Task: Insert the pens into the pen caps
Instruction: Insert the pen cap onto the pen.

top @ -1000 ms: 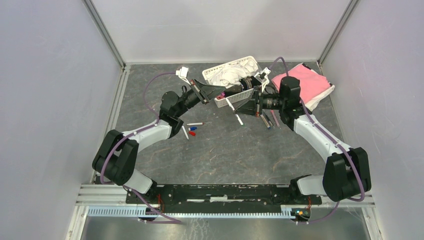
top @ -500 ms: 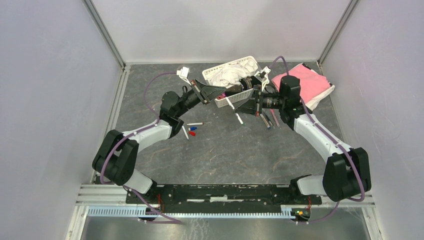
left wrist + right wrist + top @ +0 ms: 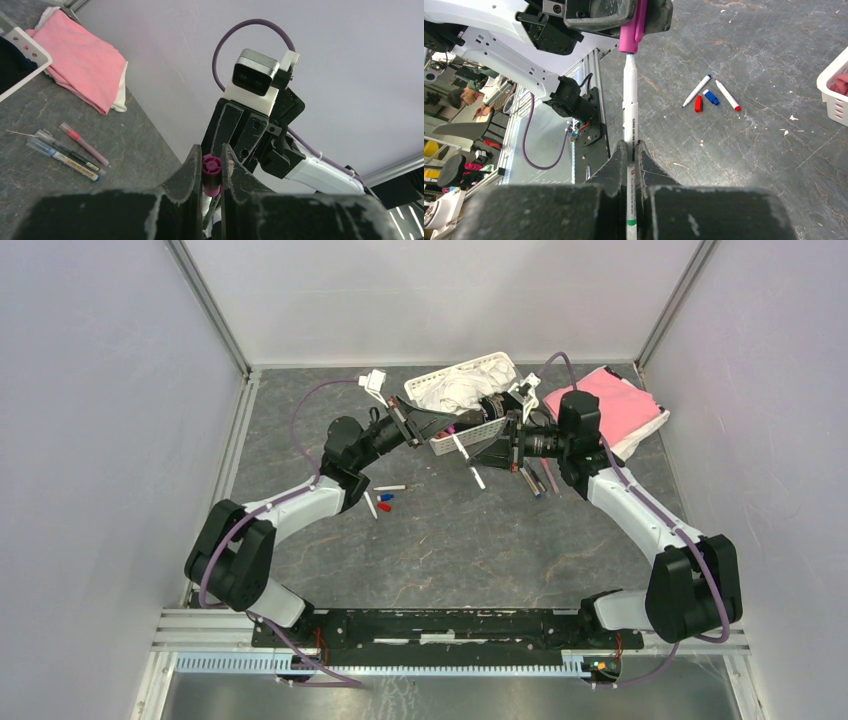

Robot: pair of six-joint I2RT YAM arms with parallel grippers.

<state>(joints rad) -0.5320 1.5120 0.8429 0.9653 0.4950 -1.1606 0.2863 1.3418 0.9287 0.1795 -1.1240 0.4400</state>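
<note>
Grey mottled counter [image 3: 440, 540] is spreading between pale walls, with a white basket [image 3: 470, 367] and a pink cloth [image 3: 610, 400] lying at the upper middle and upper right of the top view. Both arms are meeting in the air just in front of the basket.

The left pincer [image 3: 211, 160] is squeezing narrowly on a magenta cap [image 3: 211, 172], pinching it by its sides. The right pincer [image 3: 630, 150] is clamping tight on a white pen [image 3: 630, 105], well back from the tip. In the right wrist view the tip is reaching the cap's mouth at the upper middle; whether it is already entering, I cannot tell.

Several things are threatening this step:

1. The pen is sticking far out of its grip, so any sideways error at the wrist is growing at the tip, which could catch on the cap's rim.
2. The cap is sitting in a shallow pinch, so an off-axis push could be tilting it or popping it loose.
3. A hard push could be sliding the pen backward through the fingers rather than seating it.

A dropped cap would be falling toward the counter, where 2 other pens [image 3: 697, 91], a red cap [image 3: 698, 103] and a blue cap [image 3: 711, 97] are lying at the right of that view.
</note>
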